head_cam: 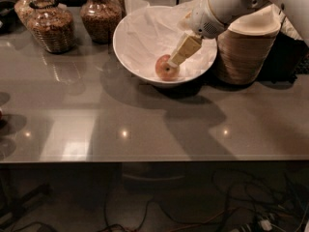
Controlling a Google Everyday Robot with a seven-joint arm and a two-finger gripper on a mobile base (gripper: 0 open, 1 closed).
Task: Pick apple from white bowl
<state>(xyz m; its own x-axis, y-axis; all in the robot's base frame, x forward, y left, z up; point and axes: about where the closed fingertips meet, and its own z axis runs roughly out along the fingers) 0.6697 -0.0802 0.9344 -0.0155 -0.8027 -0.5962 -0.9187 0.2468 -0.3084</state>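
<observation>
Fingers angle down onto the apple near the white bowl's front rim; their spread I cannot tell.

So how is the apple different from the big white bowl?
The apple is small; the white bowl is far bigger and wide. The apple is red and yellow; the bowl is plain glossy white with crinkly paper inside. The apple lies inside the bowl, while the bowl stands on the grey table. Both are round. The gripper reaches down into the bowl, its tip right at the apple.
</observation>
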